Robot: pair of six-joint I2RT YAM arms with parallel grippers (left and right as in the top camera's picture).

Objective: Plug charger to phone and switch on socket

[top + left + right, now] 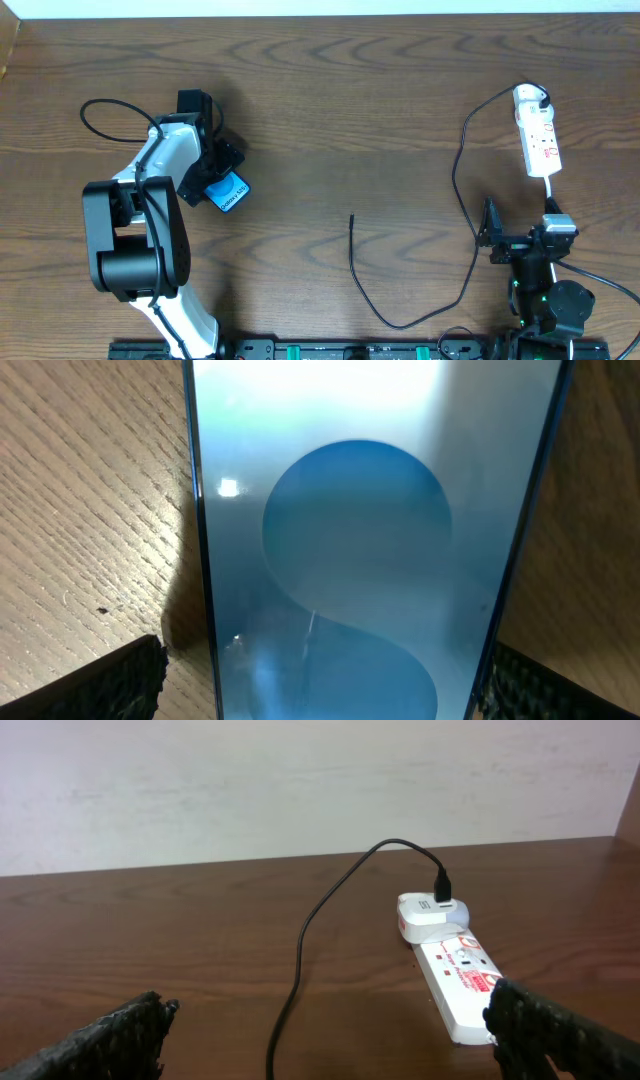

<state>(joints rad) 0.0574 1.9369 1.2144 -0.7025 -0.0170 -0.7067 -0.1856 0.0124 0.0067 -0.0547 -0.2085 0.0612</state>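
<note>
1. My left tool (325,672) has its fingers (100,685) apart, one on each long side of the phone (360,510). A sliver of desk (330,110) shows between one pad and the phone's edge, so I am straddling it, not clamping it.
2. My right tool (330,1025) is spread wide with nothing between, well up over the desk and facing the power strip (460,980).
3. The phone lies flat, screen up, on the left half of the desk, under my left wrist.
4. The cable (352,250) has its loose tip (352,217) mid-desk, well apart from the phone. The cable then loops right and up to the white adapter (425,913) sitting in the strip's far end.
5. I judge the step in hand to be securing the phone. I should centre it first, then close evenly so both pads meet the edges together and it does not twist or skid.
6. I should keep the port end clear, though I cannot tell which end that is.
</note>
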